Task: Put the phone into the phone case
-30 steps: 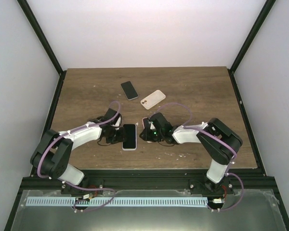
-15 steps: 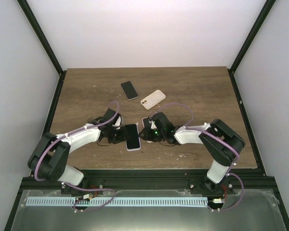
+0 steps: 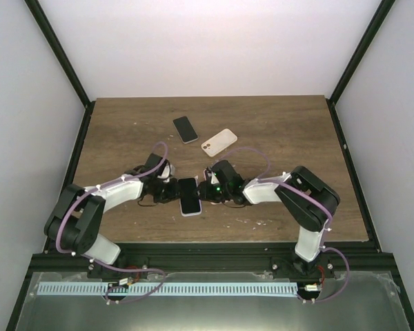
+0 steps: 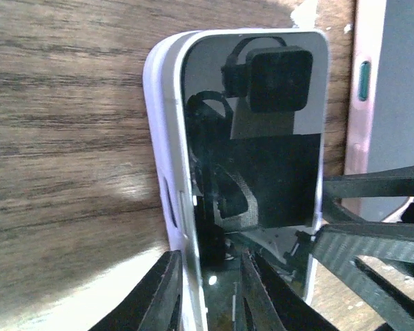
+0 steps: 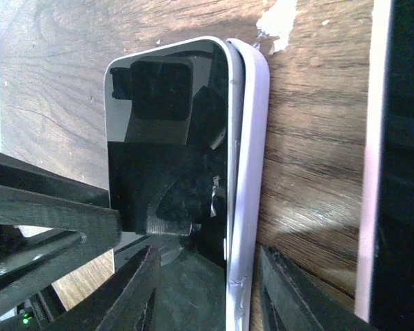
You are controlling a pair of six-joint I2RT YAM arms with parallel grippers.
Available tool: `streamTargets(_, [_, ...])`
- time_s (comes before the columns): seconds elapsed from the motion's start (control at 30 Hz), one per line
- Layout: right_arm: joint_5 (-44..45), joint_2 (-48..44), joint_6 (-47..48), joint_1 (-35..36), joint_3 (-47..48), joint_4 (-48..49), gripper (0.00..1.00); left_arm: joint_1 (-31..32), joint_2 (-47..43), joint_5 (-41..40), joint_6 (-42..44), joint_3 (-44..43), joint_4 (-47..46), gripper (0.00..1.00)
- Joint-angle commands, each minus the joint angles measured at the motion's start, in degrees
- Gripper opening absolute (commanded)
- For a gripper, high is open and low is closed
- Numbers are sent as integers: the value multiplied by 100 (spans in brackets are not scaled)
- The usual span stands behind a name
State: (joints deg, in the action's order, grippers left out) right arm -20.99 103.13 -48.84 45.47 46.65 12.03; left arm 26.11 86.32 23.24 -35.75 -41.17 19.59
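The phone [image 3: 188, 196], black screen up, lies in a pale lilac phone case [image 4: 163, 145] near the table's front middle. My left gripper [image 3: 171, 192] comes at it from the left. In the left wrist view that gripper [image 4: 208, 258] straddles the cased long edge, one finger against the case wall, the other over the screen with a gap. My right gripper [image 3: 205, 191] faces it from the right. It [image 5: 208, 255] is open astride the other long edge of the case [image 5: 252, 172], with its outer finger clear of it. I cannot tell whether the phone [image 5: 169, 138] is fully seated.
A second black phone [image 3: 185, 129] and a white case [image 3: 219, 143] lie further back. A pink-edged phone [image 3: 208, 174] rests just behind my right gripper, close beside the cased phone [image 4: 372, 103].
The cased phone has shifted slightly right and turned a little. My right gripper has drawn closer to it. The left jaws narrowed, the right jaws widened.
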Motion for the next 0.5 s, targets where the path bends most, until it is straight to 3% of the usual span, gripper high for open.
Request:
streamTargets(0.0, [-135,123,-146,31,136,146,40,-57,213,-97,153,87,-37,23])
streamTargets(0.2, [-348,122,-284,23,172,478,42,-188,254,-79,140,424,-217,16])
streamTargets(0.47, [-900,106,-626,12,88,1177,45,-211,95,-19,124,558,-238,14])
